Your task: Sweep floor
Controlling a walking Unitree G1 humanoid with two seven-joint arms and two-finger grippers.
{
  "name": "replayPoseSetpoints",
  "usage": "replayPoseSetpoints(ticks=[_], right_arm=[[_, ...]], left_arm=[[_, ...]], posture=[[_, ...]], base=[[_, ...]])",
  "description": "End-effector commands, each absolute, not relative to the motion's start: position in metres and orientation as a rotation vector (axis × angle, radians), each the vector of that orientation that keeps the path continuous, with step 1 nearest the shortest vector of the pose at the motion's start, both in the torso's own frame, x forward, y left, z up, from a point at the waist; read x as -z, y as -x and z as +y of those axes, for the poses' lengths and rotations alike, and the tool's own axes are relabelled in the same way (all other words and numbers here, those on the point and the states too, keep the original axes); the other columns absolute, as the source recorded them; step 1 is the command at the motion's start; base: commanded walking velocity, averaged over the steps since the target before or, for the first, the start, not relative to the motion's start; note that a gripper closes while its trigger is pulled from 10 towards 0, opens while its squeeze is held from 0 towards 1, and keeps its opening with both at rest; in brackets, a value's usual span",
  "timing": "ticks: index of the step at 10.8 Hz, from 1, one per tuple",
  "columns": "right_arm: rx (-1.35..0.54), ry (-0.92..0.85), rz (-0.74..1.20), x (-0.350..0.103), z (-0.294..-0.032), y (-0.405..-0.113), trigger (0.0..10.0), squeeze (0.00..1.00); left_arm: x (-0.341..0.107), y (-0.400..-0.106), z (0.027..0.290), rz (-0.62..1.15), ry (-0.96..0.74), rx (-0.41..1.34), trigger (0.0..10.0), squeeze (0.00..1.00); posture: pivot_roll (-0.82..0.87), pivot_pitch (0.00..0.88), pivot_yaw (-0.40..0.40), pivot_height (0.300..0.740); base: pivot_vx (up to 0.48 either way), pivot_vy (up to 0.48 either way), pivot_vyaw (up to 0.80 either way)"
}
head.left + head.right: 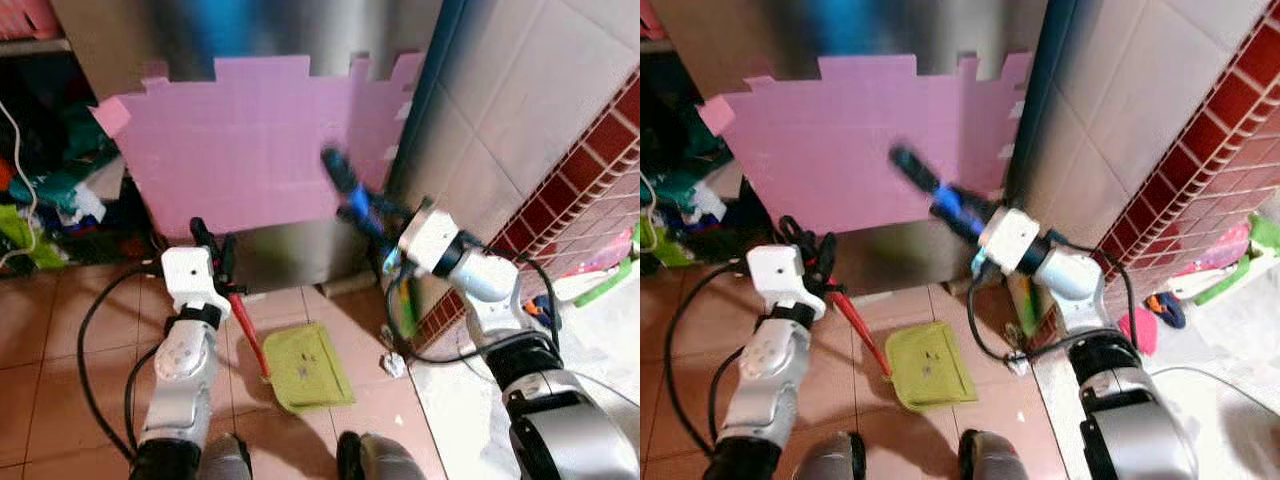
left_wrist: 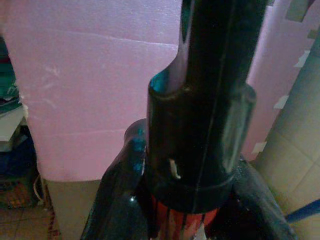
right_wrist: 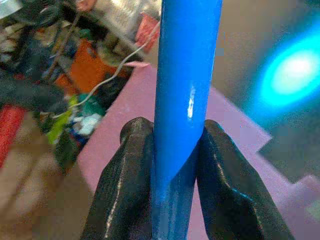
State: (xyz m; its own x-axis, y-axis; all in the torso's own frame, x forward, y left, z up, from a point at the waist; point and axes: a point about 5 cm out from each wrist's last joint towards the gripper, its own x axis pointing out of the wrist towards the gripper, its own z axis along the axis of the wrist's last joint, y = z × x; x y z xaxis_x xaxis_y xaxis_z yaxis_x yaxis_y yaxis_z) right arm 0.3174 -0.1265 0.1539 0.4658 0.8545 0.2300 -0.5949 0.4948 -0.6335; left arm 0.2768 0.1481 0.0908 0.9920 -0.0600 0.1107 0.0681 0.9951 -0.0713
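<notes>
A green dustpan (image 1: 310,368) lies flat on the terracotta floor tiles just ahead of my feet. Its red stick (image 1: 246,333) rises up and to the left into a black grip (image 2: 200,100), and my left gripper (image 1: 215,250) is shut on that grip. My right gripper (image 1: 375,215) is shut on the blue broom handle (image 3: 187,75), which slants up and to the left in front of the pink board. The broom's green head (image 1: 405,305) sits low by the wall corner. A crumpled white scrap (image 1: 393,363) lies on the floor right of the dustpan.
A pink foam board (image 1: 250,150) leans on a steel cabinet (image 1: 280,255) straight ahead. A white tiled wall (image 1: 520,100) and a red tiled ledge (image 1: 590,190) close the right side. Clutter of bags and cloth (image 1: 50,200) fills the left. Black cables (image 1: 100,340) hang off both arms.
</notes>
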Motion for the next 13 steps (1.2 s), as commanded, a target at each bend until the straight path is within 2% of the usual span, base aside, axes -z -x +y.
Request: replayPoseSetpoints(ticks=[1, 3, 5, 9, 12, 13], right_arm=[[-0.966, 0.580, -0.621, -0.161, -0.132, -0.316, 10.0, 0.00], [-0.998, 0.613, -0.571, -0.144, -0.147, -0.306, 10.0, 0.00], [-0.930, 0.498, -0.484, -0.137, -0.158, -0.311, 10.0, 0.00], [-0.868, 0.619, -0.441, -0.141, -0.184, -0.317, 10.0, 0.00], [-0.889, 0.560, -0.431, -0.127, -0.172, -0.311, 10.0, 0.00], [-0.900, 0.421, -0.391, -0.114, -0.165, -0.303, 10.0, 0.00]], left_arm=[[-0.103, -0.276, 0.149, -0.161, 0.086, 0.065, 10.0, 0.00], [-0.107, -0.270, 0.155, -0.178, 0.080, 0.042, 10.0, 0.00], [-0.111, -0.268, 0.156, -0.168, 0.120, 0.028, 10.0, 0.00], [-0.111, -0.254, 0.167, -0.122, 0.075, -0.001, 10.0, 0.00], [-0.113, -0.251, 0.170, -0.107, 0.069, -0.001, 10.0, 0.00], [-0.114, -0.251, 0.172, -0.106, 0.059, -0.006, 10.0, 0.00]], posture=[[-0.04, 0.204, -0.049, 0.740], [-0.04, 0.233, -0.049, 0.740], [-0.04, 0.257, -0.040, 0.740], [-0.02, 0.279, -0.014, 0.740], [0.00, 0.294, -0.007, 0.740], [0.01, 0.296, -0.005, 0.740]], base=[[0.000, 0.000, 0.00], [0.000, 0.000, 0.00], [0.000, 0.000, 0.00], [0.000, 0.000, 0.00], [0.000, 0.000, 0.00], [0.000, 0.000, 0.00]])
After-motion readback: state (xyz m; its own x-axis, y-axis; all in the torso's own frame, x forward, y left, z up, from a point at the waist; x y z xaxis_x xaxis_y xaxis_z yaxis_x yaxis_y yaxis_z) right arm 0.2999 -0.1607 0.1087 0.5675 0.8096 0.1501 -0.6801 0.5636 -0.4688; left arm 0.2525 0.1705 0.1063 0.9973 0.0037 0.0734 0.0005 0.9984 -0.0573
